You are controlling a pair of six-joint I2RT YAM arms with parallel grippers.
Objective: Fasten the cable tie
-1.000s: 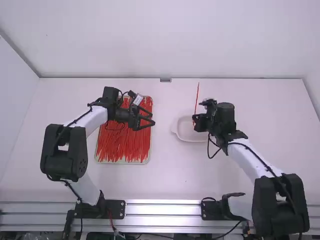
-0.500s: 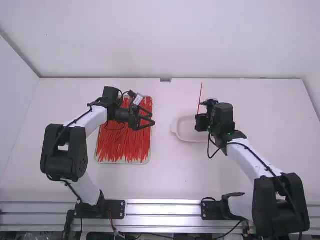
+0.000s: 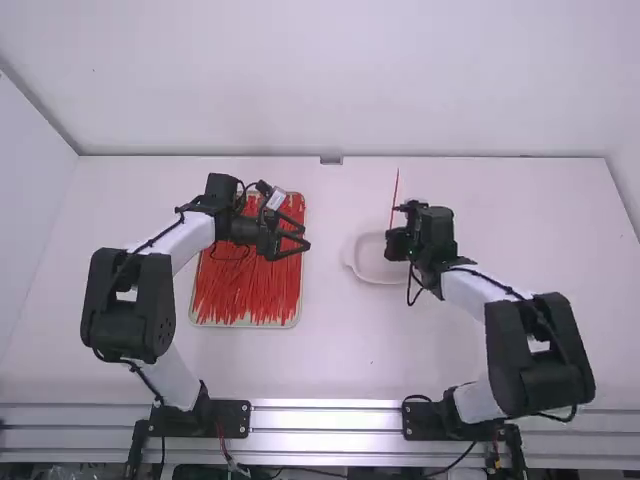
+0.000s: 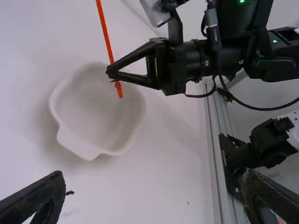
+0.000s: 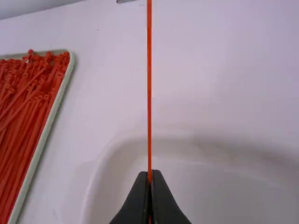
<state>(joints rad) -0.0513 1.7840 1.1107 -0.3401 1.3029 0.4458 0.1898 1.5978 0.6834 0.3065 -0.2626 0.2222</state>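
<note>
Cable tie (image 3: 393, 198), a single red strip, is standing nearly upright over the white bowl (image 3: 362, 270). Its lower end is being pinched between the pressed-together fingers of the right gripper (image 3: 392, 236). In the left wrist view a short tip of the tie is poking out below those fingertips and hanging over the bowl's hollow.

The tray (image 3: 301, 262) is lying on the table (image 3: 560, 230) beside the bowl, on the left arm's side and apart from it. It is carrying a dense heap of loose red ties (image 3: 245, 285).

The right arm is reaching forward from its base, with its wrist over the bowl. The left arm is bending across the tray. The left gripper (image 3: 300, 240) is hovering at the tray's bowl-side edge with its fingers spread wide.
</note>
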